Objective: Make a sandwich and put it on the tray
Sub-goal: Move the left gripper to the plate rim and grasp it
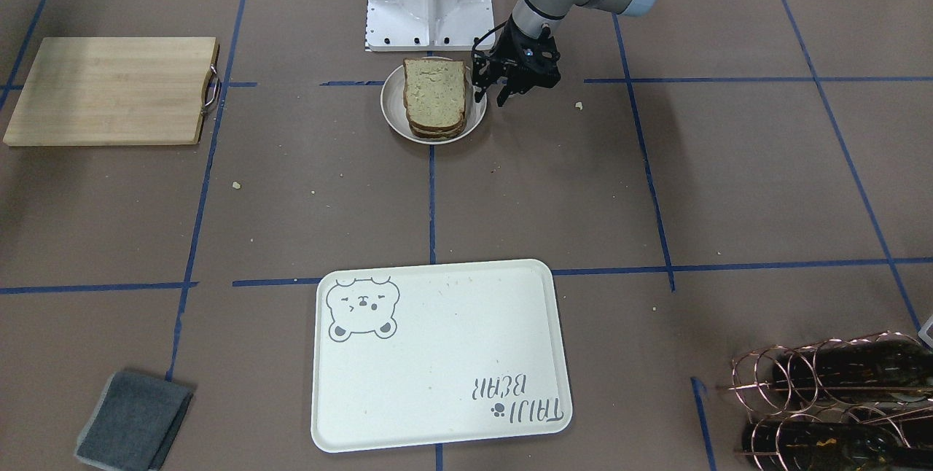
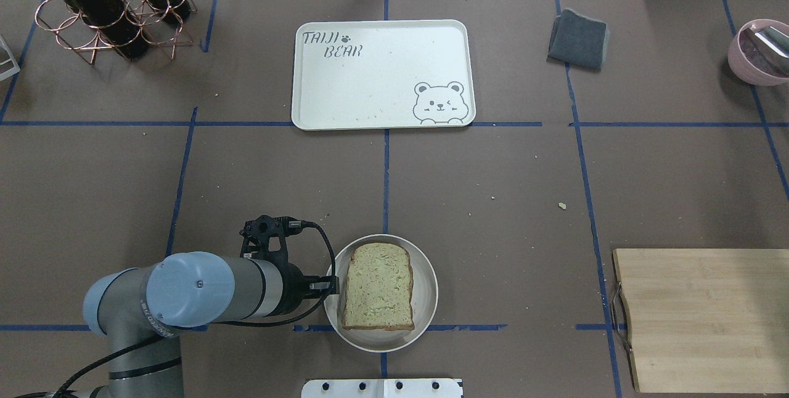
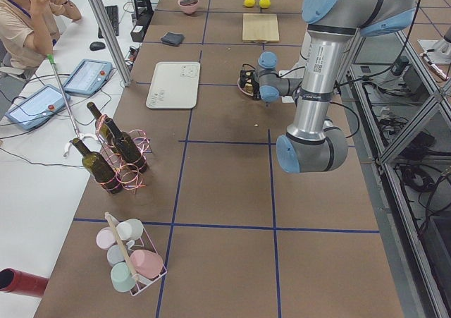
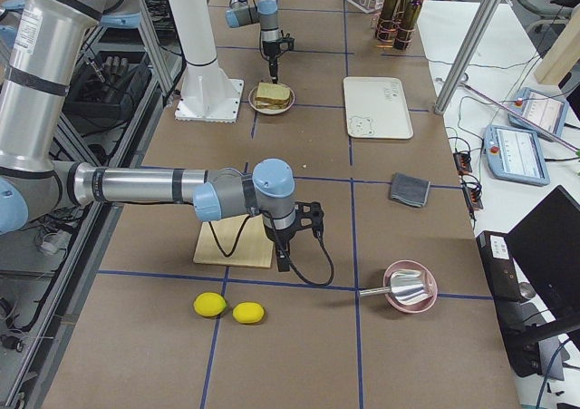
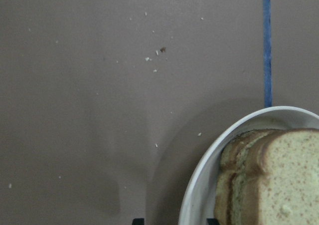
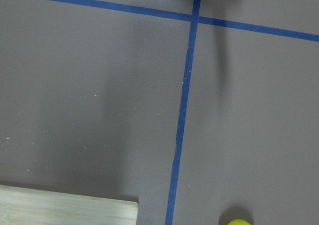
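A stack of pale bread slices (image 1: 435, 95) with brown crusts lies on a small round beige dish (image 1: 390, 103) near the robot's base; it also shows in the overhead view (image 2: 377, 287). No egg shows. My left gripper (image 1: 494, 95) hangs open at the dish's edge beside the bread. In the left wrist view its fingertips (image 5: 138, 220) straddle the dish rim (image 5: 199, 185). The cream bear tray (image 1: 437, 354) lies bare across the table. My right gripper (image 4: 284, 262) hovers by the cutting board's corner; I cannot tell whether it is open or shut.
A wooden cutting board (image 2: 703, 318) lies on the robot's right, with two lemons (image 4: 210, 305) beyond it. A pink bowl (image 2: 758, 53) and a grey cloth (image 2: 579, 37) sit far right. A wire rack of wine bottles (image 2: 105, 10) stands far left.
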Controlling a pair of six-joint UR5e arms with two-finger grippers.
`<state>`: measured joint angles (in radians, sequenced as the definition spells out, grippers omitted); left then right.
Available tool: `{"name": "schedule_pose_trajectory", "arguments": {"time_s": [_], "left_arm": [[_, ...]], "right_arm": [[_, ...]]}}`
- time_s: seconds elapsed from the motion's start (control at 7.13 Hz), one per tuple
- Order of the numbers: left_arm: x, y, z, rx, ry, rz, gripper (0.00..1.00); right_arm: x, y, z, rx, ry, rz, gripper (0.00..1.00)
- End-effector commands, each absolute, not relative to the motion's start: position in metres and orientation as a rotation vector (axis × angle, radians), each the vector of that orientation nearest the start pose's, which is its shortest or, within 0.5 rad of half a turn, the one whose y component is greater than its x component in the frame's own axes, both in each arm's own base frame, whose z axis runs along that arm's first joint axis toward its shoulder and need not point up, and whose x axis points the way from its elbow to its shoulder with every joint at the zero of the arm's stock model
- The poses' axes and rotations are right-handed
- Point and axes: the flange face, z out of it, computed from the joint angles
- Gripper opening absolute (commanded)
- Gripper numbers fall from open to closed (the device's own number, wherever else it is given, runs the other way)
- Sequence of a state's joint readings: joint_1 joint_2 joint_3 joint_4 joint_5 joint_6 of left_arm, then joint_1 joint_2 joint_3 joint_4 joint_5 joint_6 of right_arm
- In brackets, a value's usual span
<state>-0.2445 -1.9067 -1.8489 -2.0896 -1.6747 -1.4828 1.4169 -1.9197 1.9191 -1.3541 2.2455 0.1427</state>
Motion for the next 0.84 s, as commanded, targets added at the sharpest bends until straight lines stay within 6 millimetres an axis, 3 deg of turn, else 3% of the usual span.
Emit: {"name": "schedule_pose_trajectory", "arguments": {"time_s": [0.0,0.14,0.42,0.56,0.7], "left_arm": [[0.556,-0.258,0.29,0.088,1.127,-0.072,0.28],[0.558,-0.255,0.292,0.085,1.124,-0.068,0.0],[0.555,-0.254,0.282,0.084,1.144,-0.058,0.0],[0.553,-0.26,0.268,0.095,1.168,-0.059,0.0],[0.535,-0.299,0.261,0.129,1.172,-0.093,0.0]], "right_arm": [[0.015,-0.368,0.617,0.105,-0.694,-0.083,1.0],[0.015,-0.368,0.619,0.102,-0.695,-0.082,1.0],[0.015,-0.369,0.62,0.102,-0.695,-0.08,1.0],[0.015,-0.37,0.622,0.097,-0.695,-0.079,1.0],[0.015,-0.371,0.621,0.101,-0.693,-0.081,1.0]]}}
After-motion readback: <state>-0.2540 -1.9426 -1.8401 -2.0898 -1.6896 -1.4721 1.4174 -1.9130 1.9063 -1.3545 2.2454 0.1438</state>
